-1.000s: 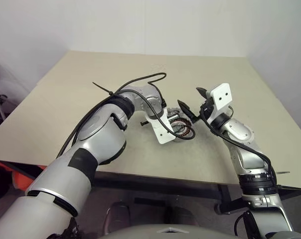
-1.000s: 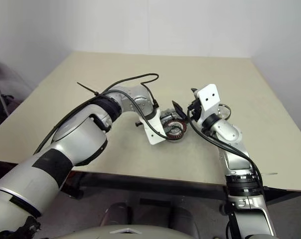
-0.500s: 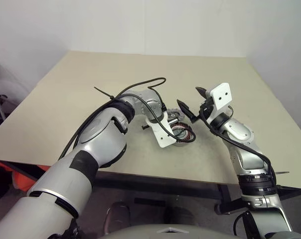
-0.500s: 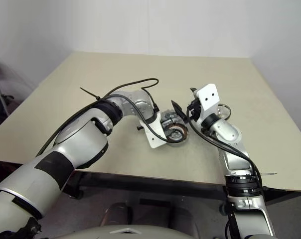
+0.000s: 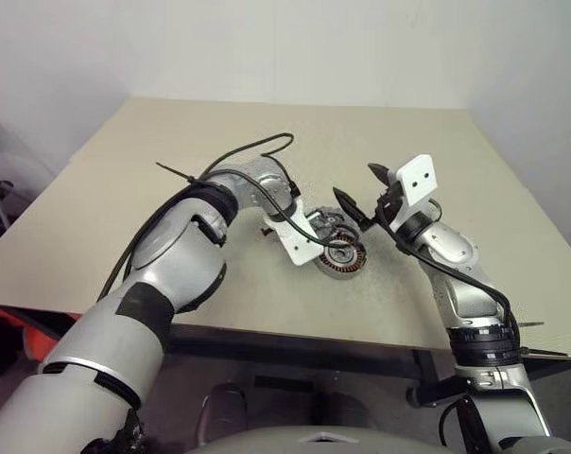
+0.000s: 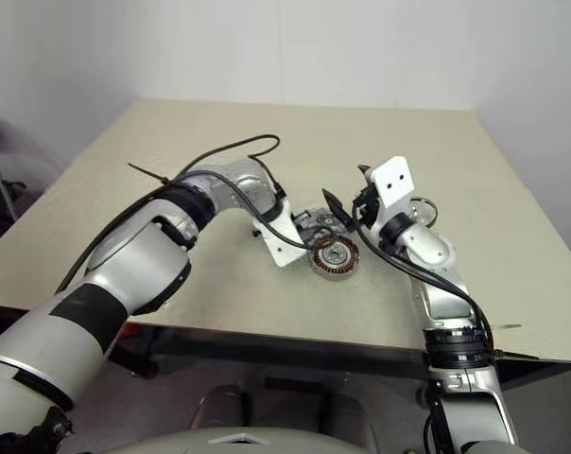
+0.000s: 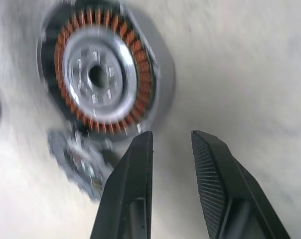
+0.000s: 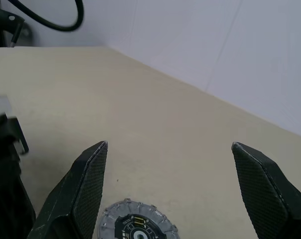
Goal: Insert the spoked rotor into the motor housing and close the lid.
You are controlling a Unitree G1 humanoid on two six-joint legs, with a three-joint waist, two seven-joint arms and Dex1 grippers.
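The motor housing [image 7: 103,79] lies flat on the surface [image 5: 267,142] just past the left claw [image 7: 173,144], whose fingers stand slightly apart, grasping nothing, while the right claw [image 8: 170,154] hangs spread wide and empty. A careless nudge could knock the ring aside. The right wrist view shows a small toothed disc [image 8: 135,224] under that claw.

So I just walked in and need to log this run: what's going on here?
A humanoid robot is assembling a small motor on a tan table. The housing lies flat on the table with a silver disc seated inside its copper windings. The left gripper hovers beside it, jaws slightly apart and empty. The right gripper waits wide open above a small round part.
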